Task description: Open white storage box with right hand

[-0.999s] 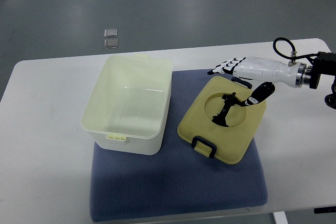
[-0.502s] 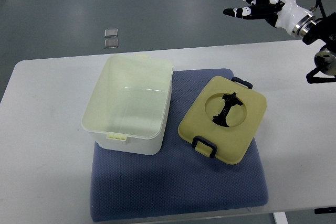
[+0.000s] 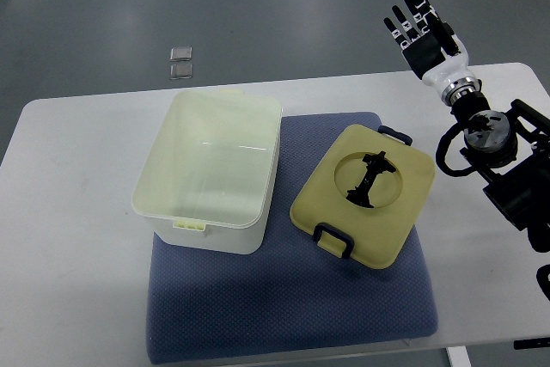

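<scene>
The white storage box (image 3: 210,171) stands open and empty on the left part of a blue mat (image 3: 284,298). Its pale yellow lid (image 3: 365,195), with black clips and a black handle in a round recess, lies flat on the mat to the right of the box. My right hand (image 3: 421,32) is raised above the table's far right edge, fingers spread and pointing up, holding nothing. It is well clear of the lid and box. The right arm (image 3: 498,161) runs down the picture's right side. The left arm does not show.
The white table (image 3: 69,212) carries the mat. Grey floor lies beyond its far edge, with two small clear squares (image 3: 181,63) on it.
The right hand left the lid's far edge, rose up and away to the upper right, then turned so its spread fingers point upward. The lid and box stayed put.
</scene>
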